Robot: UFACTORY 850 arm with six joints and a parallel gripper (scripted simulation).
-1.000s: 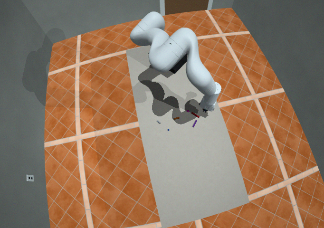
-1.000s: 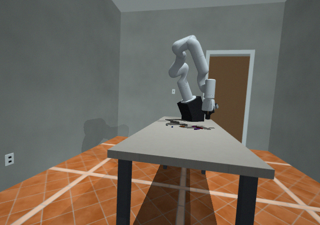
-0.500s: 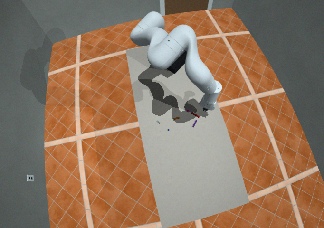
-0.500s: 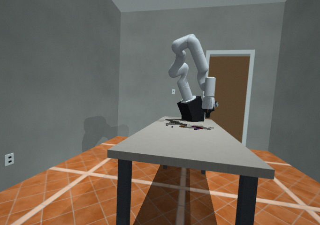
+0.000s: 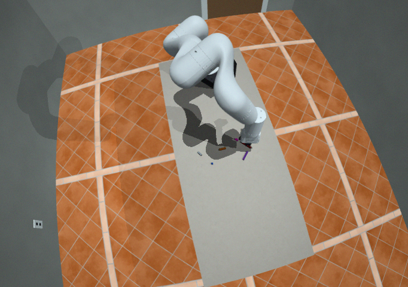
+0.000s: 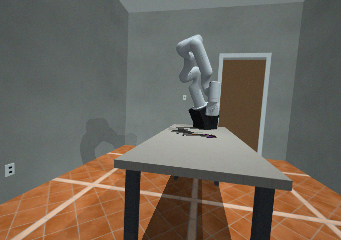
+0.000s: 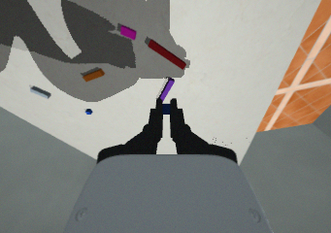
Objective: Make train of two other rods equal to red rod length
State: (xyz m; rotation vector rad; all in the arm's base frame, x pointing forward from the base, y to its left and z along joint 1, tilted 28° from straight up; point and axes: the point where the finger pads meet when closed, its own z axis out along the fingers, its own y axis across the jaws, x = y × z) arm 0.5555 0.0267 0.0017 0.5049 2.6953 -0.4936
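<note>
In the wrist view my gripper [image 7: 166, 107] [image 5: 247, 146] is shut on a small blue rod [image 7: 165, 110] and holds it above the table, just short of the near end of the purple rod [image 7: 167, 89] [image 5: 244, 155]. The red rod [image 7: 167, 53] [image 5: 245, 144] lies flat beyond the purple one, partly under my arm in the top view. A magenta rod [image 7: 128, 32] [image 5: 236, 139] lies past the red rod's far end. An orange rod [image 7: 93, 75] [image 5: 222, 148], a grey rod [image 7: 41, 91] [image 5: 199, 153] and a second blue rod [image 7: 88, 112] [image 5: 212, 163] lie apart to the left.
The rods lie on a long grey table [image 5: 245, 219] [image 6: 205, 158] [image 7: 231, 58], near the arm's black base [image 6: 202, 120]. The table's right edge is close to the gripper, with tiled floor [image 7: 318, 68] beyond it.
</note>
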